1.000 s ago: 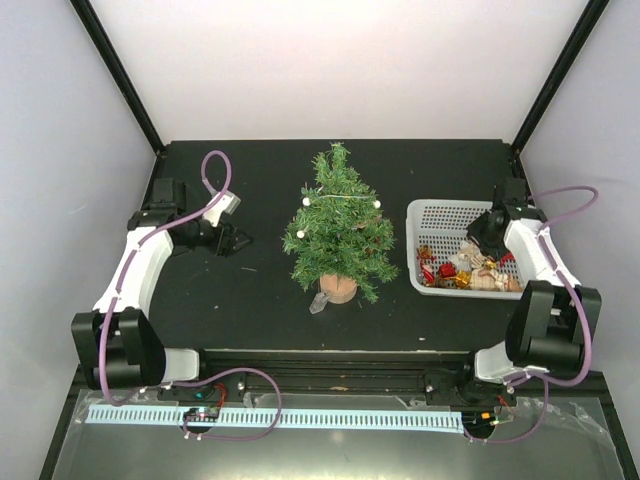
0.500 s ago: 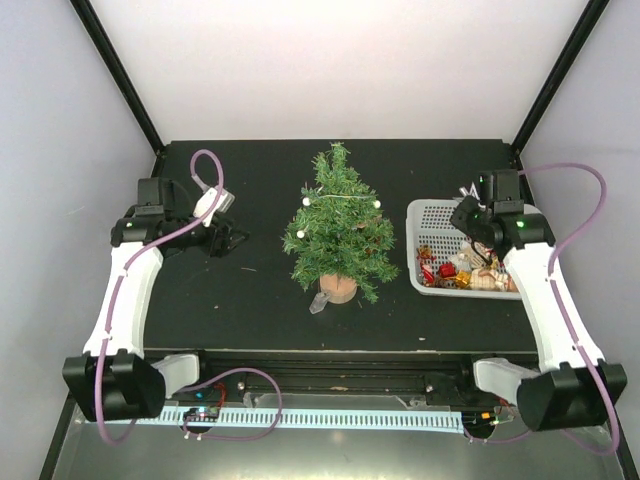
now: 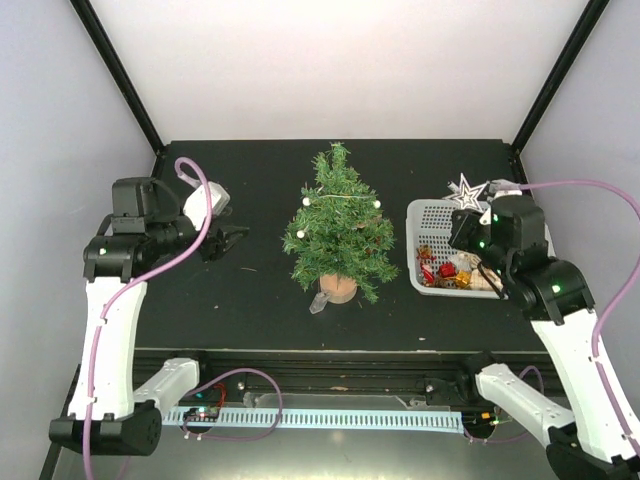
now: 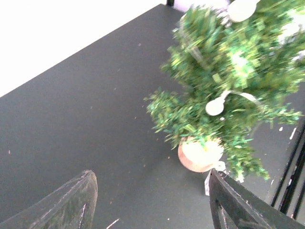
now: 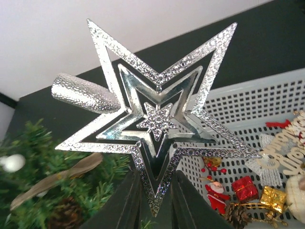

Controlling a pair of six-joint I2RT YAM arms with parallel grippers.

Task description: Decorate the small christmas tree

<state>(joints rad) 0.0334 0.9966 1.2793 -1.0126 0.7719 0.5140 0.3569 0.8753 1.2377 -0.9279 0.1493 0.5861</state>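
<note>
The small christmas tree stands upright at the middle of the dark table on its round wooden base, between the two arms and apart from both. Top view: white balls are strung across the branches, and a small pale tag-like piece lies on the table just beside the base. A white slatted basket sits to the tree's right, near it but not touching, with a heap of small ornaments in its near half. The right gripper is raised over the basket's far side, and a silver star sticks up from it. The right wrist view gives what the top view cannot. Its fingers are closed narrowly on the star's lowest point. The star is upright and faces the camera: nested outlines, a small solid star at the centre, and a silver tube jutting from behind it to the left. The same view picks out basket contents: a red gift box, a gold gift box and a santa figure. The left gripper is held above the table left of the tree, pointed toward it. The top view leaves its opening hard to read. The left wrist view settles it: the jaws are spread wide with nothing between them, and the tree and base appear beyond the gap, somewhat blurred.
</note>
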